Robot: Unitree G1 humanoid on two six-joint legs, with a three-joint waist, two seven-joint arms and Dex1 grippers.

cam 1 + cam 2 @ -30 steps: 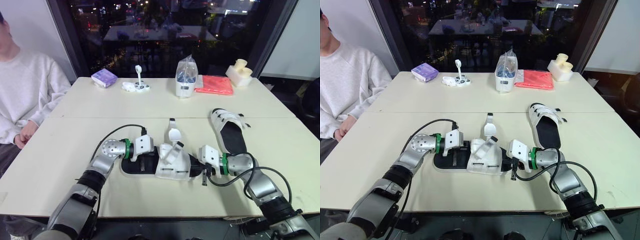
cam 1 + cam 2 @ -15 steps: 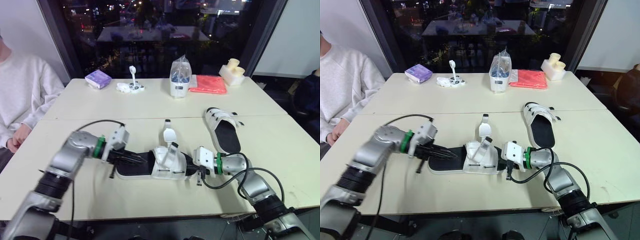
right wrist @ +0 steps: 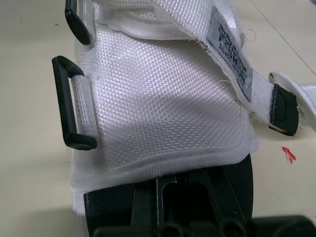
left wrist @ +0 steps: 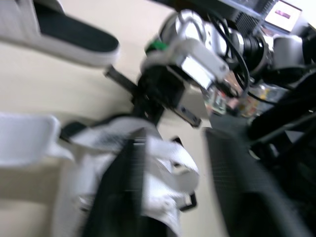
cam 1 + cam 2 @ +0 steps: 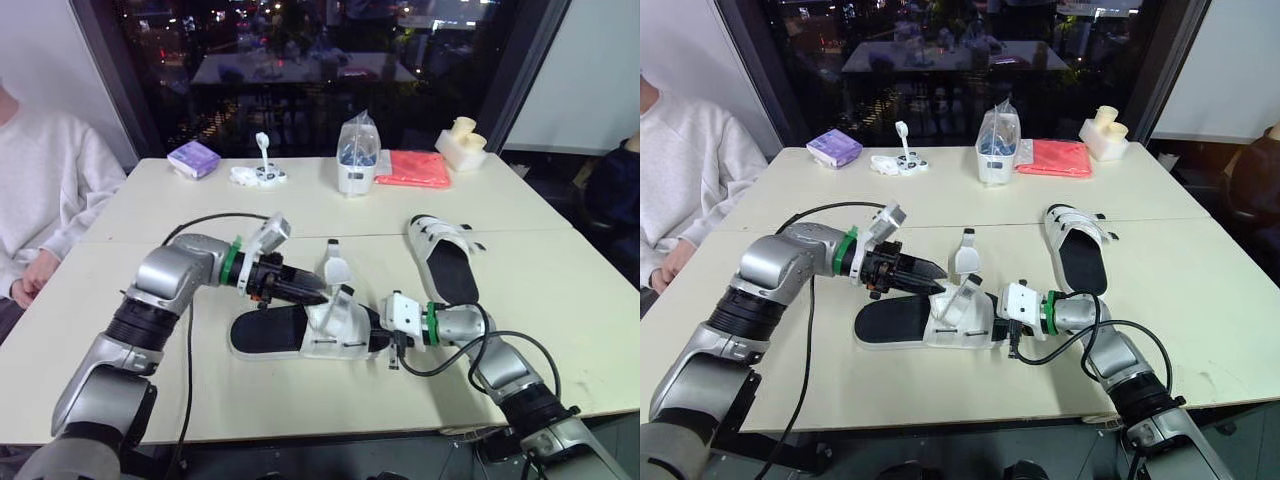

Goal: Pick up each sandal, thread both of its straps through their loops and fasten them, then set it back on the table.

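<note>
The near sandal (image 5: 285, 333), black sole with a white upper, lies flat at the table's front middle. One white strap (image 5: 335, 268) stands up from it, unfastened. My left gripper (image 5: 312, 292) hovers just above the upper, pointing at that strap, its fingers (image 4: 118, 197) open with nothing between them yet. At the toe end my right gripper (image 5: 392, 338) is shut on the sandal, and its wrist view shows the upper's black loops (image 3: 69, 111) empty and a strap end (image 3: 282, 109) loose. The second sandal (image 5: 447, 262) lies further back on the right.
A person in a white sweatshirt (image 5: 50, 190) sits at the table's left edge. Along the far side stand a purple pack (image 5: 194, 157), a small white gadget (image 5: 258, 173), a clear bag (image 5: 357, 158), a red cloth (image 5: 412, 168) and a cream object (image 5: 460, 140).
My left gripper let go of the sandal's heel, swung out to the left, then came in over the upper toward the raised strap and opened. The right gripper stayed at the toe.
</note>
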